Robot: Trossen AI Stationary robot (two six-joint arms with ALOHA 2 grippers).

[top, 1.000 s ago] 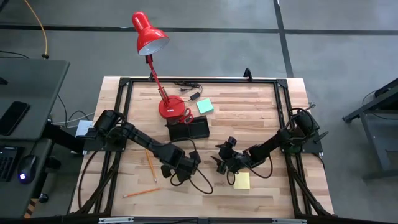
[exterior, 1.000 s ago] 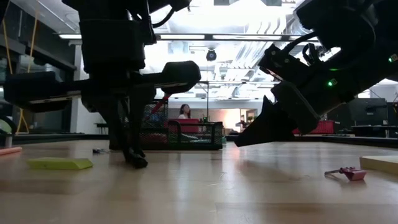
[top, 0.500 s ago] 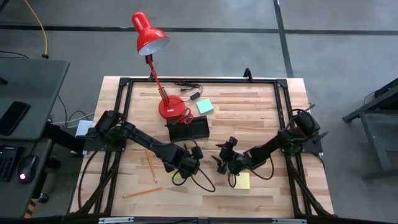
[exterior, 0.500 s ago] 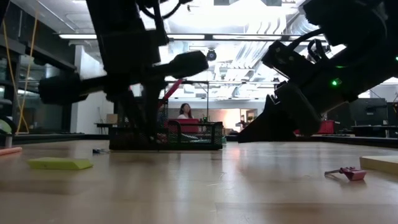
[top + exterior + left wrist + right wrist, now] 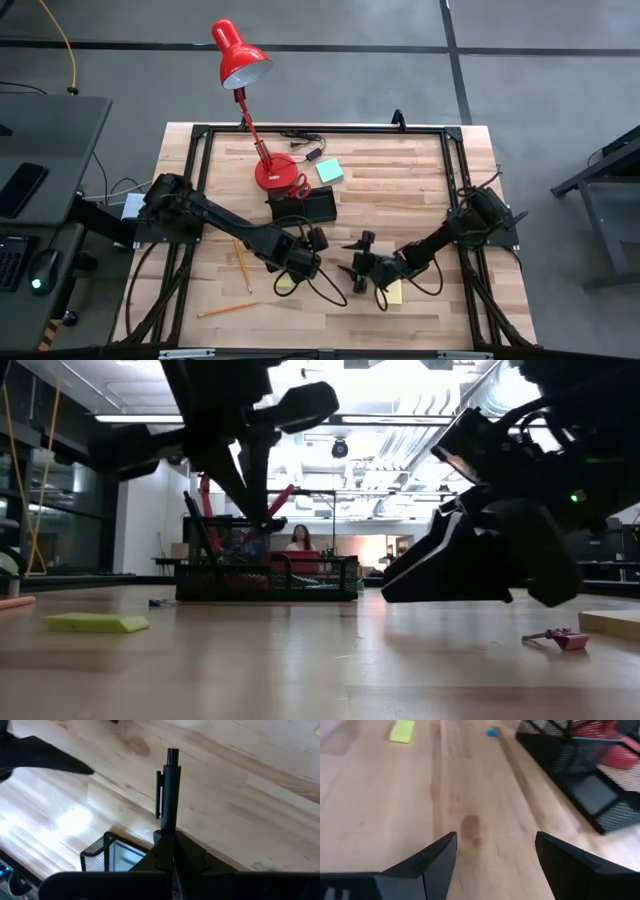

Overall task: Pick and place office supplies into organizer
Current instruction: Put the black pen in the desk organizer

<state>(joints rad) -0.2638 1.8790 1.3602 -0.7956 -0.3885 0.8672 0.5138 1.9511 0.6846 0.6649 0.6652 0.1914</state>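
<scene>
Wooden table: pale planks with visible grain, edged by a black metal frame.

Left gripper: dark fingers pressed together on a black pen, a slim smooth cylinder with a pocket clip along one side. In the high view this gripper sits near the table's middle, on the camera side of the organizer, and in the low view it is raised off the wood.

Organizer: small black wire-mesh tray, rectangular, low-walled, standing just beside the lamp base. Its mesh also shows in the right wrist view.

Right gripper: two angular, matte dark fingers held well apart with bare wood between them. In the high view it lies right of the left gripper and close to it.

Yellow sticky-note pad: flat square, partly covered by the right arm.

Teal sticky-note pad: flat square, right of the lamp base.

Orange pencils: two thin sticks on the left half of the table, well apart.

Red desk lamp: glossy bell-shaped shade, thin stem, round base.
</scene>
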